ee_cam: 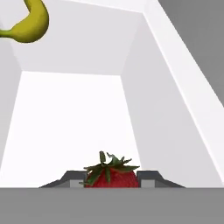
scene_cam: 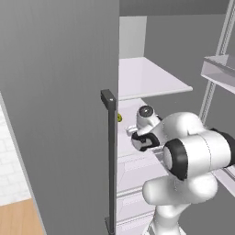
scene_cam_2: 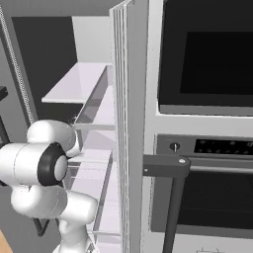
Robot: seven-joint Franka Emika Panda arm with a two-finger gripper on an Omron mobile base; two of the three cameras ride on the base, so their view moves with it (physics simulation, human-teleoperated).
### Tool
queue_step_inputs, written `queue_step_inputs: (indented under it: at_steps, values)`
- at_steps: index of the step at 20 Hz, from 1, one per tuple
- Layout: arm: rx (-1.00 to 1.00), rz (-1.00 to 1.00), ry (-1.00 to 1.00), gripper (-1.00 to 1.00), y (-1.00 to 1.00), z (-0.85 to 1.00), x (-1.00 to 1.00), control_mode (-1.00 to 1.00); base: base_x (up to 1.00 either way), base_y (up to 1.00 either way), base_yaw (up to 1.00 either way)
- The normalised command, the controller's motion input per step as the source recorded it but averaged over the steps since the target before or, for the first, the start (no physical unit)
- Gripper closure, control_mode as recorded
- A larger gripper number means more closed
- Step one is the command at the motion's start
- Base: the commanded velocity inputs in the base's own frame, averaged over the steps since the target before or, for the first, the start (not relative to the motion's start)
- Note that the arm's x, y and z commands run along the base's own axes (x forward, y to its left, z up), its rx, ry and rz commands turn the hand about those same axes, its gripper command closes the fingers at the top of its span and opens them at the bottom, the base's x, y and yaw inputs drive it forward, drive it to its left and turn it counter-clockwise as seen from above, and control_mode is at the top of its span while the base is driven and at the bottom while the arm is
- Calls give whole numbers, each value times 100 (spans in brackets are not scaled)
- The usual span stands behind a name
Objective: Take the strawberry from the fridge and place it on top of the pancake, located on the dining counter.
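The gripper [ee_cam: 110, 180] is closed on the strawberry [ee_cam: 111, 174], one finger on each side of it, inside the fridge [scene_cam: 59, 114] over a white shelf [ee_cam: 70, 118]. A banana [ee_cam: 29, 24] lies farther back.

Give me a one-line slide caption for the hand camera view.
Hand shut on the strawberry on a white fridge shelf, banana at upper left.

The left base view looks from behind the arm past the fridge [scene_cam: 59, 114] door into its white shelves; the right base view faces the same shelves beside the oven [scene_cam_2: 207, 123]; the hand view sits close above a shelf inside.
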Motion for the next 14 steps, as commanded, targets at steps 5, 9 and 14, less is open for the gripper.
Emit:
queue_step_inputs:
  at_steps: [5, 9, 14]
  values:
    - [0, -5, -4, 100, 0, 57, -77, -100, 0, 0, 0]
    - [0, -6, 1, 100, -5, 91, -67, -100, 0, 0, 0]
    - [0, -3, 3, 100, -4, 71, -78, -100, 0, 0, 0]
